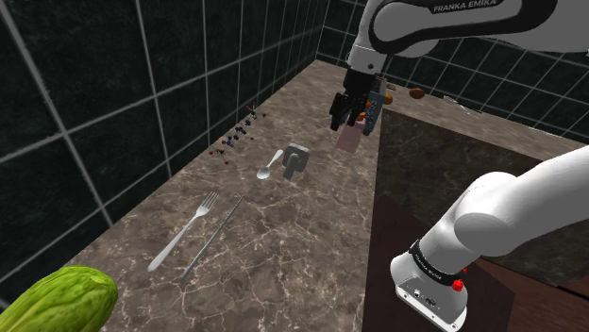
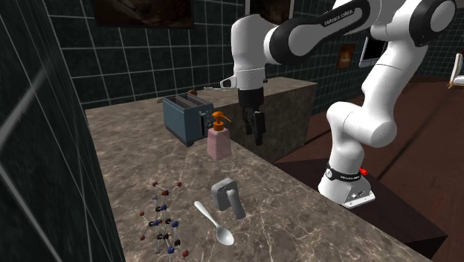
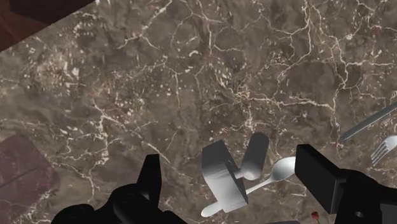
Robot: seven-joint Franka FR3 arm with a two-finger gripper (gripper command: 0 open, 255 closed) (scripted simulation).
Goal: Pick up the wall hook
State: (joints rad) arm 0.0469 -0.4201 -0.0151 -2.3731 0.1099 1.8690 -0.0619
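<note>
Plainly, in the shoulder view the gripper [image 1: 345, 115] hangs over the marble counter [image 1: 283, 250]. The grey wall hook [image 1: 295, 162] lies lower, toward that view's left, beside a spoon [image 1: 267, 169], and a pink soap bottle [image 1: 348, 140] is half hidden behind the gripper. In the second exterior view the hook [image 2: 227, 196] sits well apart from the gripper [image 2: 258, 128]. In the wrist view the fingers [image 3: 318, 172] are spread wide (nothing clasped), with the hook [image 3: 224, 179] between them untouched and covering part of the spoon [image 3: 275, 170].

Wall hook [image 1: 296, 162] on the bench [image 1: 283, 269] just beside the spoon [image 1: 268, 169]; fork [image 1: 184, 231] and knife [image 1: 215, 234] side by side, apart.
</note>
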